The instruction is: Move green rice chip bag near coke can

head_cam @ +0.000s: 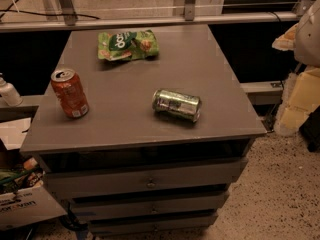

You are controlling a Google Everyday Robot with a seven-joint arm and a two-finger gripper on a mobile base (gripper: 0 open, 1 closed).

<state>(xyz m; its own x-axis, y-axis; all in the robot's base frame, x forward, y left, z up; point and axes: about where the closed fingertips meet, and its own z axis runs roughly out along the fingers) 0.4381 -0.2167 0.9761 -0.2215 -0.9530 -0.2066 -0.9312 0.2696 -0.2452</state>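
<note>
The green rice chip bag (128, 44) lies flat at the back of the grey cabinet top (200, 69), left of centre. The coke can (70, 93) stands upright near the left edge, in front of and to the left of the bag. A narrow stretch of bare top separates the two. My open gripper is in view; the pale bulky shape (309, 31) at the right edge belongs to my arm.
A shiny silver-green can (177, 104) lies on its side right of centre on the top. Drawers (150, 183) fill the cabinet front. A white bottle (8, 92) and a cardboard box (22, 204) are at the left. My gripper (300, 101) is at the right.
</note>
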